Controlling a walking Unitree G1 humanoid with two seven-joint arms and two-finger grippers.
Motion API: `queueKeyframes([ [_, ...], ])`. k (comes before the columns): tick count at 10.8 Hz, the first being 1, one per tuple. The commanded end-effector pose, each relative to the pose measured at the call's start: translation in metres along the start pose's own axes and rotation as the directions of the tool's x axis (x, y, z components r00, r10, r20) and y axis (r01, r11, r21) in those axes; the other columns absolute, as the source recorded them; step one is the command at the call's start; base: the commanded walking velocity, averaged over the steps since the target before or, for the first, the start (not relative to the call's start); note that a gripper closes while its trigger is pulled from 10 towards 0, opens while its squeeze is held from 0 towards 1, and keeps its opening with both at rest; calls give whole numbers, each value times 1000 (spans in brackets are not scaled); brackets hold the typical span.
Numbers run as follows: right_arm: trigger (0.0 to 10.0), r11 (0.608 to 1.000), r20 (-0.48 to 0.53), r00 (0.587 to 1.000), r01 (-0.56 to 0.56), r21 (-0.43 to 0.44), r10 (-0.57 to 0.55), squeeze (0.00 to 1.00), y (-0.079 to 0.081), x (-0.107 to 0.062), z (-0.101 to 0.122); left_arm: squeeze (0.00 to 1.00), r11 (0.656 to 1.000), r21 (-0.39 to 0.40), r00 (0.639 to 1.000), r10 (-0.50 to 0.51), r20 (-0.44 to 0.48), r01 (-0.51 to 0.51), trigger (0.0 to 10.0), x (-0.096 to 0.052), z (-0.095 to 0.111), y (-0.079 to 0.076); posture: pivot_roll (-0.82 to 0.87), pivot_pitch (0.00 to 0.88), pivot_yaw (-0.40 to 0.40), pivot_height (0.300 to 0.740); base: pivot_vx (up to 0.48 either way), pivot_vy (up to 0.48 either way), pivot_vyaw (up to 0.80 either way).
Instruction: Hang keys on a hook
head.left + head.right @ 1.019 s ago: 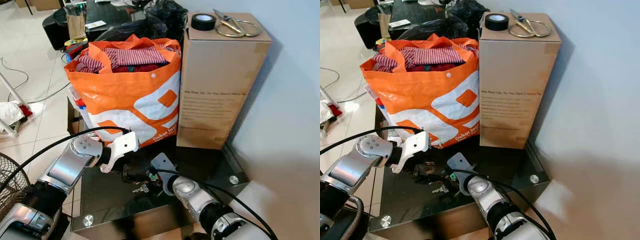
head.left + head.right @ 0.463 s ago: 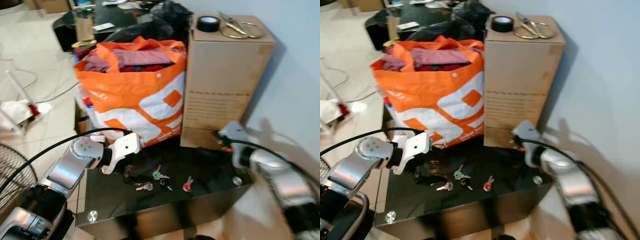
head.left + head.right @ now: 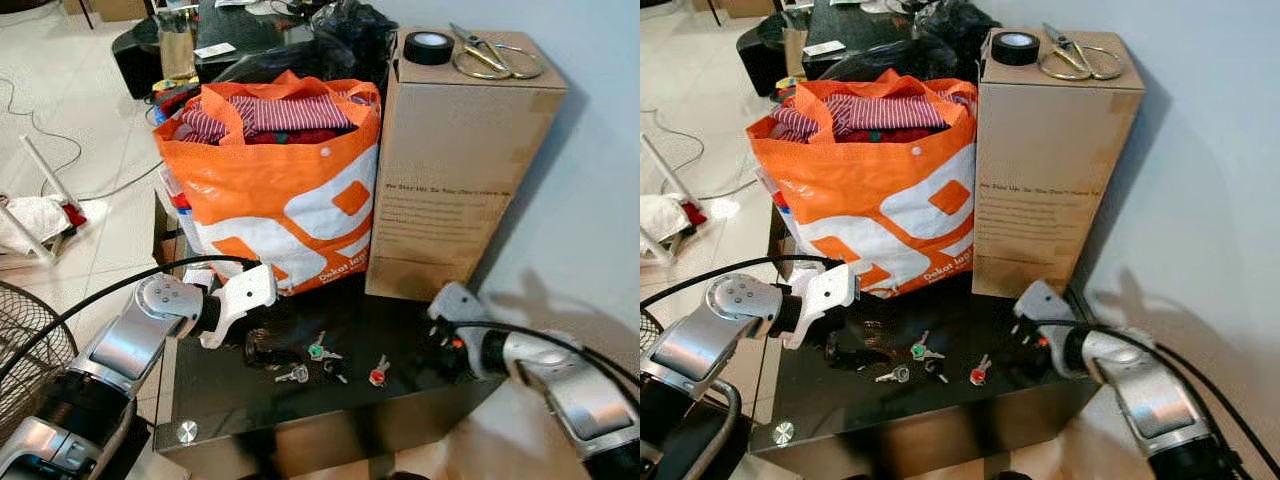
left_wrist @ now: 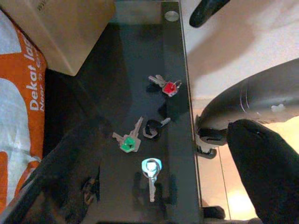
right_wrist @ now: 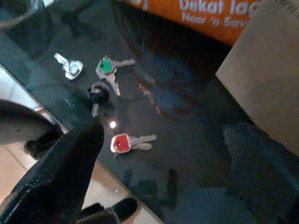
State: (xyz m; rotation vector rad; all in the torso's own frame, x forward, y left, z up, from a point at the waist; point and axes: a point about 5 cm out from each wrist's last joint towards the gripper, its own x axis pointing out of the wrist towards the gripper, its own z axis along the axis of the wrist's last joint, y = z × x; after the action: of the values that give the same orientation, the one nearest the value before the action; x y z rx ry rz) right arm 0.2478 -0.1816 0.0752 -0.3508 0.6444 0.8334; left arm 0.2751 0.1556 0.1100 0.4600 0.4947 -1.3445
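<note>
Four keys are lying loose near the front edge of the dark glass tabletop: a green-capped key, a black-capped key, a plain silver key and a red-capped key. The left pincer is hovering beside them, fingers spread, holding nothing. The right pincer is hanging wide open near the tabletop's right edge, also holding nothing.
</note>
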Motion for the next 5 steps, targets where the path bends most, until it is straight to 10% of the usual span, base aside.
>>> queueKeyframes([
  [1, 10000, 1000, -22, 1000, -20, -13, 20, 0, 4, 3, 4, 0, 1000, 5, 1000, -4, -4, 4, 10000, -4, 2, 2, -161, 0, 69, 740, 0, 0, 0],
  [5, 10000, 999, -122, 992, -35, 7, 35, 0, 9, 22, -6, 0, 1000, -6, 1000, -24, -12, 24, 10000, -2, 0, 0, -157, 0, 69, 740, 0, 0, 0],
])
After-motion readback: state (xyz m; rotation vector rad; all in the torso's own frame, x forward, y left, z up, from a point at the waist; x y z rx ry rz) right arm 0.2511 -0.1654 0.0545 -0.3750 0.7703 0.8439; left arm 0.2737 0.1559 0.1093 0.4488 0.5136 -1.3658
